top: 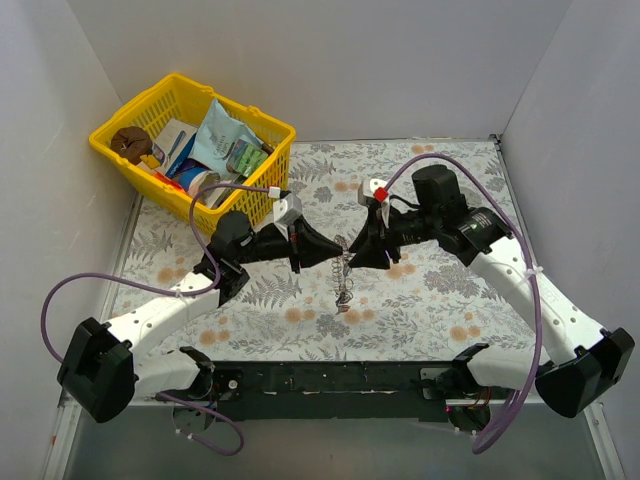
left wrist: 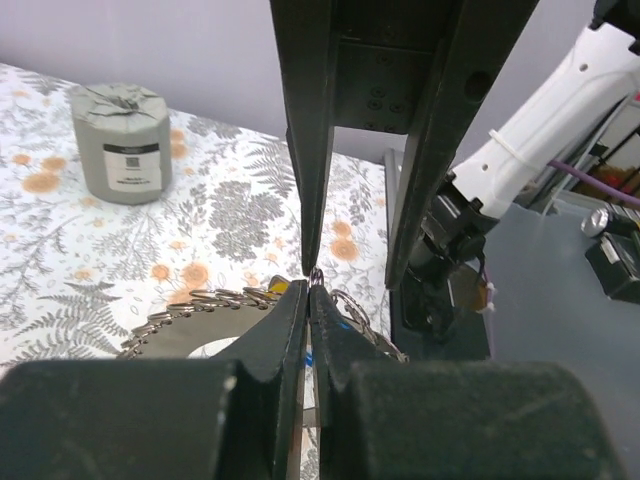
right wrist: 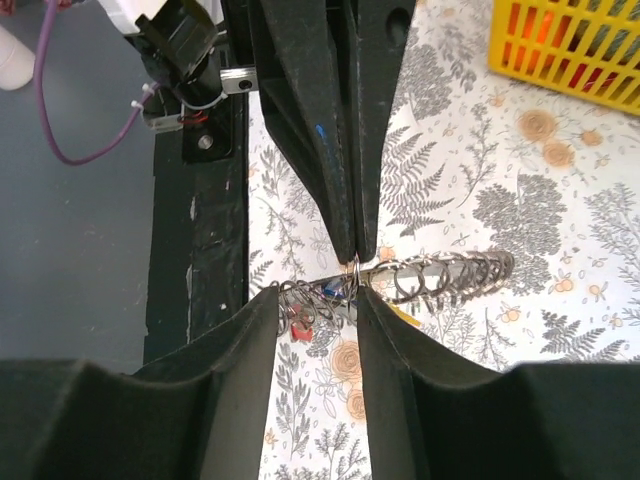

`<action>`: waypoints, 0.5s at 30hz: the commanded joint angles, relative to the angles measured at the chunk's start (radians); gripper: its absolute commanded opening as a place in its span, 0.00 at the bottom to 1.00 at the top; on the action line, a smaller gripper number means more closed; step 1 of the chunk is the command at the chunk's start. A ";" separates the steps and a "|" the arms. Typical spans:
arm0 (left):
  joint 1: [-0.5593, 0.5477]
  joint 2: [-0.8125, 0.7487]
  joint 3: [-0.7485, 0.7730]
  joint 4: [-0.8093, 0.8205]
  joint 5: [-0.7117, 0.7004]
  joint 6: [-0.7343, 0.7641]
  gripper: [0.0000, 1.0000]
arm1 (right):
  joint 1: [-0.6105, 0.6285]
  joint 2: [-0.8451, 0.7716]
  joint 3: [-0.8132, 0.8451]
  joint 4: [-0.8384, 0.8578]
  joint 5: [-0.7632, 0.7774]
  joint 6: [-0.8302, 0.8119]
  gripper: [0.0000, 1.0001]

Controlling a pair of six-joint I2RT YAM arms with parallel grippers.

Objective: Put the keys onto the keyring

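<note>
Steadying the keyring [left wrist: 200,305], left gripper [left wrist: 308,298] pinches its rim shut; right gripper [right wrist: 318,295] straddles the keys [right wrist: 300,322] alongside, grip unclear, probably to thread one on.

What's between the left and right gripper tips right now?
The large flat silvery toothed metal keyring: left gripper and right gripper meet tip to tip at its rim. Right wrist view shows it best.

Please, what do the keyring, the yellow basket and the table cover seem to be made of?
The keyring: probably metal, silvery and shiny, with glinting teeth. The basket: likely moulded plastic, a glossy yellow lattice. The table cover: printed cloth or vinyl, with a matt floral pattern; I cannot tell which.
</note>
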 commanded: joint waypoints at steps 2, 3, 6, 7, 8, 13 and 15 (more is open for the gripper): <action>0.006 -0.067 -0.051 0.216 -0.100 -0.070 0.00 | -0.031 -0.058 -0.035 0.119 -0.032 0.064 0.48; 0.004 -0.074 -0.058 0.247 -0.103 -0.084 0.00 | -0.036 -0.065 -0.038 0.126 -0.032 0.067 0.55; 0.006 -0.085 -0.081 0.305 -0.125 -0.096 0.00 | -0.048 -0.089 -0.057 0.164 -0.040 0.087 0.61; 0.009 -0.093 -0.090 0.325 -0.132 -0.116 0.00 | -0.051 -0.101 -0.061 0.173 -0.043 0.090 0.61; 0.009 -0.096 -0.105 0.345 -0.137 -0.124 0.00 | -0.055 -0.104 -0.071 0.190 -0.043 0.094 0.61; 0.010 -0.114 -0.154 0.495 -0.168 -0.188 0.00 | -0.055 -0.112 -0.075 0.219 -0.060 0.108 0.56; 0.010 -0.117 -0.188 0.582 -0.197 -0.208 0.00 | -0.055 -0.116 -0.081 0.238 -0.064 0.123 0.55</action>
